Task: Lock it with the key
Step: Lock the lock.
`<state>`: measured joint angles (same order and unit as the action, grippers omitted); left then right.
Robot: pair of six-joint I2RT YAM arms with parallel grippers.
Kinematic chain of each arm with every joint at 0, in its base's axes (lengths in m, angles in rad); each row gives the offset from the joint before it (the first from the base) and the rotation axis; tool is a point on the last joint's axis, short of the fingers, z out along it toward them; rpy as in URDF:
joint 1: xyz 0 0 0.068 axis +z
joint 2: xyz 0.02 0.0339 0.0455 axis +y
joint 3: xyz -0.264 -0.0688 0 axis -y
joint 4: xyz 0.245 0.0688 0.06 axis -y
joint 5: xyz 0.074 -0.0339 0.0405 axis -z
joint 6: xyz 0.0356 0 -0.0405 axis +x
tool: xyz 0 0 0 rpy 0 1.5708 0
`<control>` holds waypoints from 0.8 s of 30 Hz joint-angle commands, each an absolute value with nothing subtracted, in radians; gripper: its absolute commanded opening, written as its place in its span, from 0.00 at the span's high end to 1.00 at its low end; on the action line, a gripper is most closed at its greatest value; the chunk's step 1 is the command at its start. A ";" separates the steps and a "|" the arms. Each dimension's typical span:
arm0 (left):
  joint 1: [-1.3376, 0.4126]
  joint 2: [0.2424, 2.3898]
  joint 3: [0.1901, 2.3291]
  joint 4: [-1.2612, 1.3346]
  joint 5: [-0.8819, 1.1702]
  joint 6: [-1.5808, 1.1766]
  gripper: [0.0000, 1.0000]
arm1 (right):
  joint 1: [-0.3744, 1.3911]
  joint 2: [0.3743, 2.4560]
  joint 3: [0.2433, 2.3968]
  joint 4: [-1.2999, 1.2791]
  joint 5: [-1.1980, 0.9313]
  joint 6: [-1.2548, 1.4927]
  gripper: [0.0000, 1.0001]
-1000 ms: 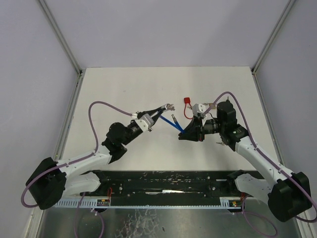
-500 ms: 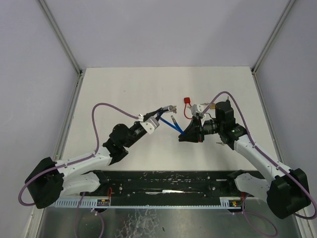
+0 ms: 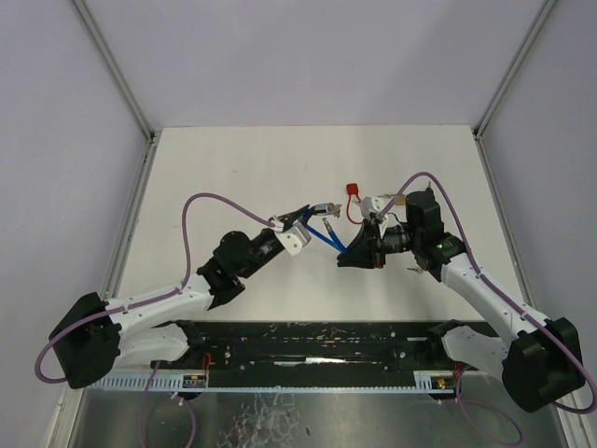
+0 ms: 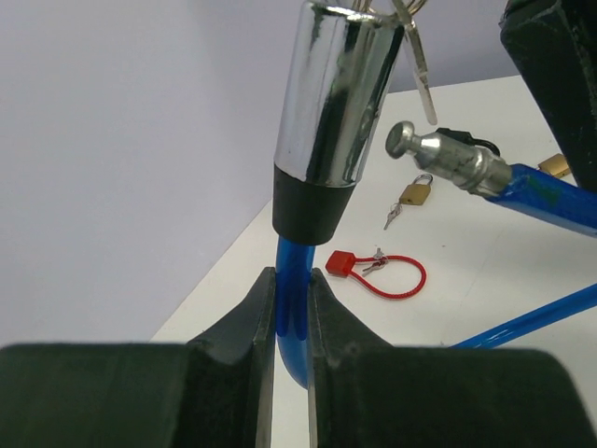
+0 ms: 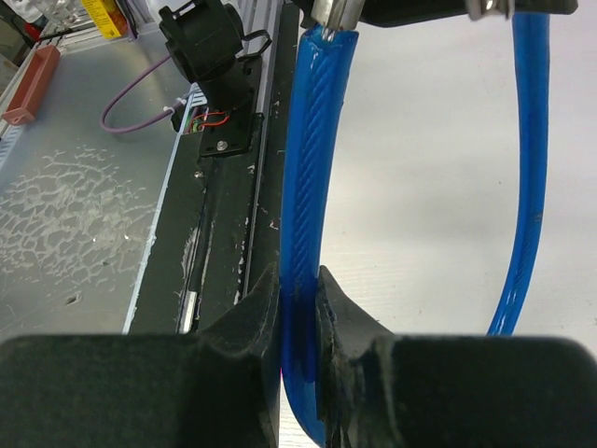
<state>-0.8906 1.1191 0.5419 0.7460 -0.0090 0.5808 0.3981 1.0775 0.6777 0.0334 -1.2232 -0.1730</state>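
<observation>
- Above the middle of the white table (image 3: pixel 233 168), at about 12 o'clock from my two bases, both my grippers hold one blue plastic-coated cable (image 3: pixel 326 235) in the air.
- My left gripper (image 4: pixel 292 299) is closed down to a narrow slot, its dark fingers (image 4: pixel 250 322) pinching the cable on both sides.
- Right beyond that grip, toward 12 o'clock in the left wrist view, the cable enters a black collar and then the chrome cylindrical lock barrel (image 4: pixel 340 84), which stands roughly upright.
- Silver keys (image 4: pixel 417 56) hang at the barrel's top, at its 1 o'clock; I cannot tell whether one sits in the keyhole.
- At 4 o'clock of the barrel is the silver metal pin (image 4: pixel 438 154) on the cable's other end, its knobbed head just beside the barrel's side and not inside it.
- My right gripper (image 5: pixel 298 299) is likewise nearly closed, clamped on another stretch of the cable, which runs off toward 12 o'clock in the right wrist view; a second strand passes at 3 o'clock.
- Flat on the table lie a red cable padlock (image 4: pixel 343 264) and, at its 1 o'clock, a small brass padlock (image 4: pixel 416 192).
</observation>
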 commanded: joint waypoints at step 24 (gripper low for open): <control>-0.898 1.081 0.575 0.668 0.086 0.683 1.00 | 0.364 1.067 0.736 0.022 -1.228 -0.175 1.00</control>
